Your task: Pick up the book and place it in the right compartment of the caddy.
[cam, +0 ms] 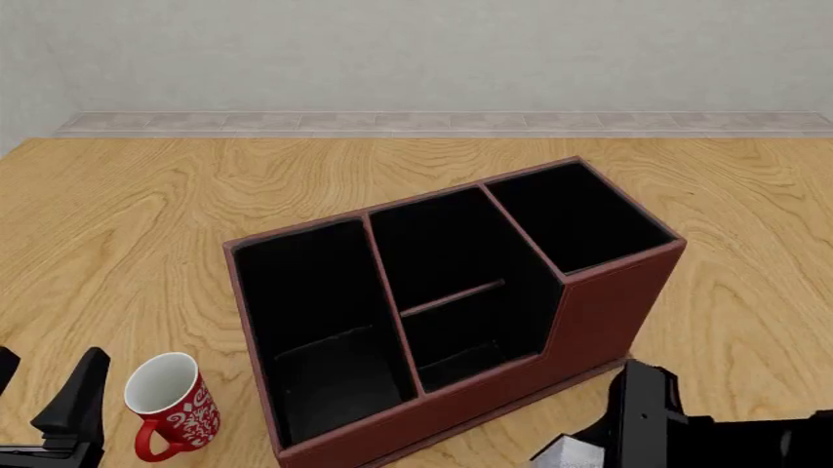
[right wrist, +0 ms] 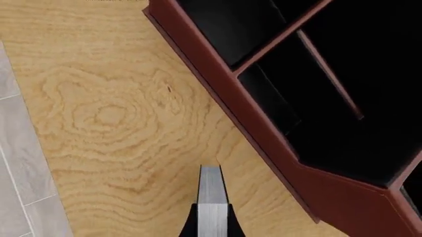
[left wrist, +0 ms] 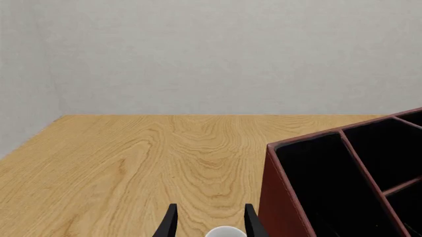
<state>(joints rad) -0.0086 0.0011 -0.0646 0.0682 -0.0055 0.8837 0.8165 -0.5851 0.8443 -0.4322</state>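
Note:
The dark red-brown caddy (cam: 612, 302) stands mid-table, its squarish right compartment (cam: 579, 214) at the far right end. It also shows in the right wrist view (right wrist: 264, 133) and the left wrist view (left wrist: 280, 197). My right gripper (right wrist: 211, 219) is shut on the book (right wrist: 211, 190), seen edge-on with pale pages above the tabletop beside the caddy's front wall. In the front view the right gripper (cam: 592, 444) sits at the bottom edge in front of the caddy, with the book's white pages (cam: 563, 454) just showing. My left gripper (left wrist: 211, 222) is open and empty.
A red-and-white patterned mug (cam: 172, 402) stands at the front left, just right of my left gripper (cam: 46, 385); its white rim (left wrist: 226, 231) shows between the fingers in the left wrist view. A grey wall runs behind the table.

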